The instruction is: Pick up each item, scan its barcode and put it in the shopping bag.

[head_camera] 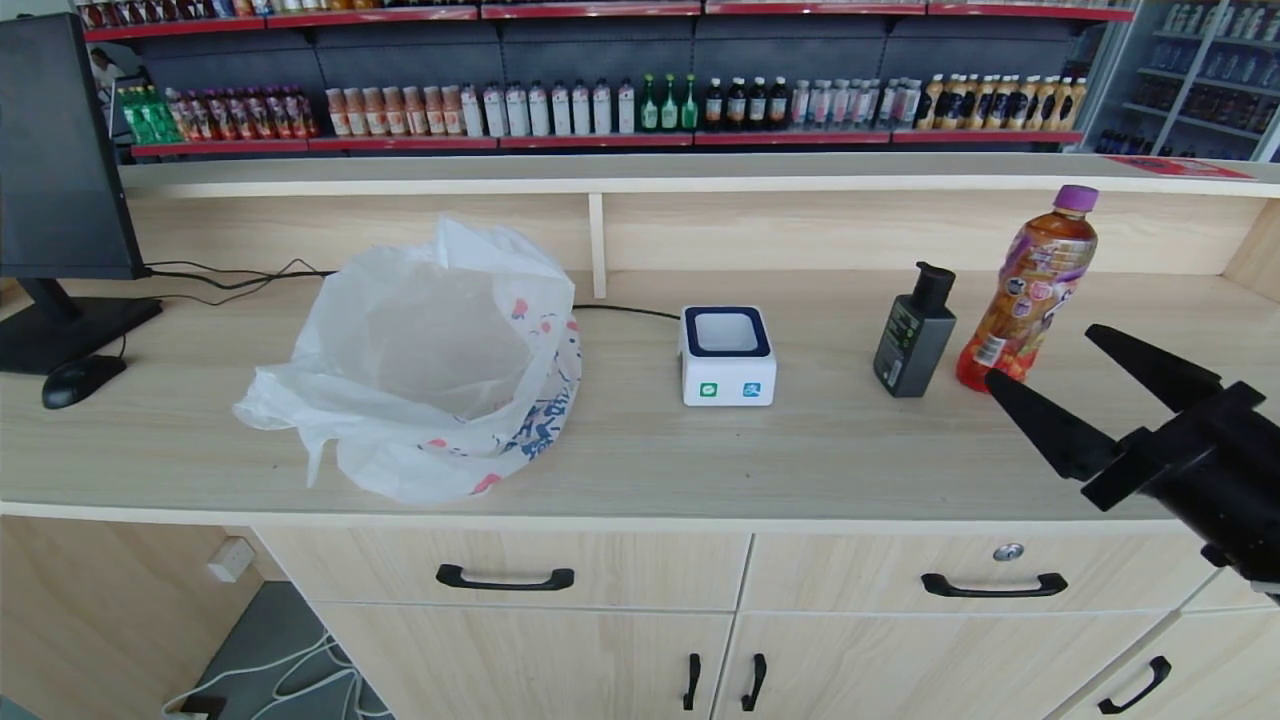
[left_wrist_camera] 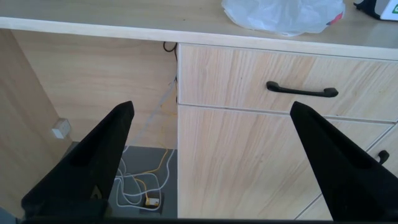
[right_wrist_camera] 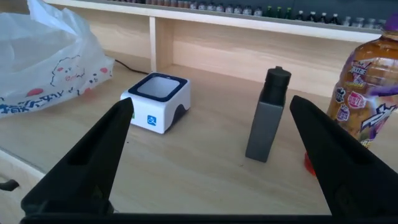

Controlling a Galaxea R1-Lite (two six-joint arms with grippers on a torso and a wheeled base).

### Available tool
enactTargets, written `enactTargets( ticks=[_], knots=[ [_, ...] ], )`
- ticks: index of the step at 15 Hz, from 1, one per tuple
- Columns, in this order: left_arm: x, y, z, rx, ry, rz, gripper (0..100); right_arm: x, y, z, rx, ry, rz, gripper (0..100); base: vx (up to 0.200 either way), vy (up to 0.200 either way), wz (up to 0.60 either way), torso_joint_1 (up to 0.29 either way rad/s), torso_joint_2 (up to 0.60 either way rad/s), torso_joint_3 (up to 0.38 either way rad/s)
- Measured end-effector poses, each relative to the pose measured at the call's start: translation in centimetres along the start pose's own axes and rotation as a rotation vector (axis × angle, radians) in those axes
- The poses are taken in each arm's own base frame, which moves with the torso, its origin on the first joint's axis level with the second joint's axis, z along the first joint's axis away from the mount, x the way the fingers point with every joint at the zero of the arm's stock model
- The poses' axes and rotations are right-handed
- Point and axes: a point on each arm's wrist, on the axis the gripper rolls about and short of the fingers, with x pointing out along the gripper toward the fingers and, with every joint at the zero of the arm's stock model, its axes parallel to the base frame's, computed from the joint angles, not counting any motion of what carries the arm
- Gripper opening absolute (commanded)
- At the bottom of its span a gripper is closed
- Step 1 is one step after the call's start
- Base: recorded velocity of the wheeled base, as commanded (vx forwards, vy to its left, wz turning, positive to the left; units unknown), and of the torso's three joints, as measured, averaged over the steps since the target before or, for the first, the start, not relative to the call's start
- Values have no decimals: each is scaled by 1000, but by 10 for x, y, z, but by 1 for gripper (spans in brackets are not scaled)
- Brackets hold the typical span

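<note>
Your black right gripper [head_camera: 1040, 355] sits lower right, jaws spread toward the dark grey pump bottle [head_camera: 913, 335] and purple-capped orange drink bottle [head_camera: 1030, 290], seemingly ready to grasp (left gripper [left_wrist_camera: 212, 106] spread too).

White shopping bag [head_camera: 440, 360], red-and-blue print; white scanner [head_camera: 728, 378], navy rim; grey, perhaps green-labelled pump bottle [head_camera: 913, 345]; orange, purple-capped drink bottle [head_camera: 1030, 290].

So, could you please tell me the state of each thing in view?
shopping bag: open, mouth upward.
scanner: window facing up.
dark pump bottle: upright, untouched.
orange drink bottle: upright, capped.
right gripper: jaws open, empty.
left gripper: jaws open, empty.
drawers: shut.
</note>
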Motion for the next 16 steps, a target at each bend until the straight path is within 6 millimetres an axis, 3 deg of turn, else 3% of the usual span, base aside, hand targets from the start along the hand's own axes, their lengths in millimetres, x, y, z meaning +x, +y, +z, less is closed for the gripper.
enactTargets(
  ticks=[5,11,16],
  knots=[
    [0,0,0,0,0,0,100,35,18,-18,75,52,-115,100,0,0,0,0,0,0],
    [0,0,0,0,0,0,100,68,17,-38,78,74,-197,100,0,0,0,0,0,0],
    [0,0,0,0,0,0,100,83,9,-54,87,101,-255,100,0,0,0,0,0,0]
  ],
)
